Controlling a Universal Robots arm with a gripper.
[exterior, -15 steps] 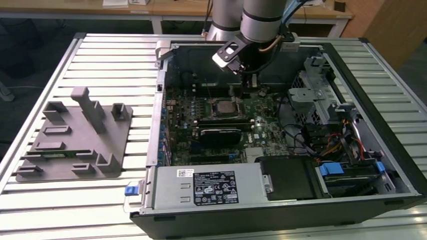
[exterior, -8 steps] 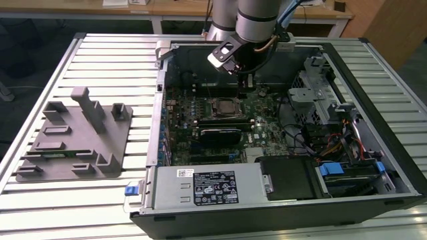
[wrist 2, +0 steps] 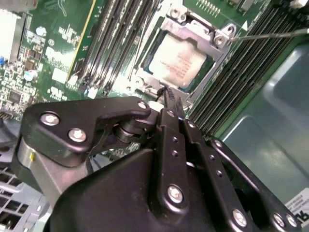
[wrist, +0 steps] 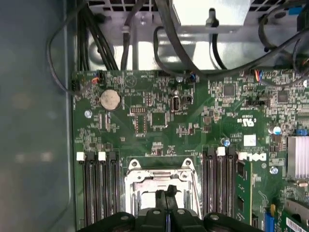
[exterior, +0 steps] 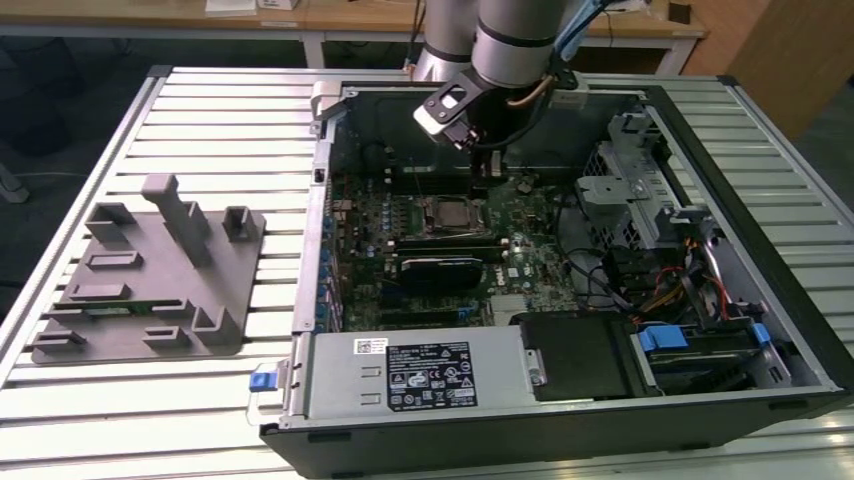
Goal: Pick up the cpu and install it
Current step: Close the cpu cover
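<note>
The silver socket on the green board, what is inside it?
The cpu lies flat inside the socket, silvery top up. The gripper covers part of the socket's rim; whatever lies under the chip is hidden.

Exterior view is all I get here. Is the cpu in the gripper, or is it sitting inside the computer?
Observer: In the second wrist view the cpu lies flat in the silver-framed socket, not in the gripper.
Operator: Are its fingers open?
Observer: No. Both wrist views show the fingers pressed together with nothing between them.
Operator: Are they touching the cpu?
Observer: The tips sit by the socket's edge, off the cpu's metal top; whether they touch the frame I cannot tell.
</note>
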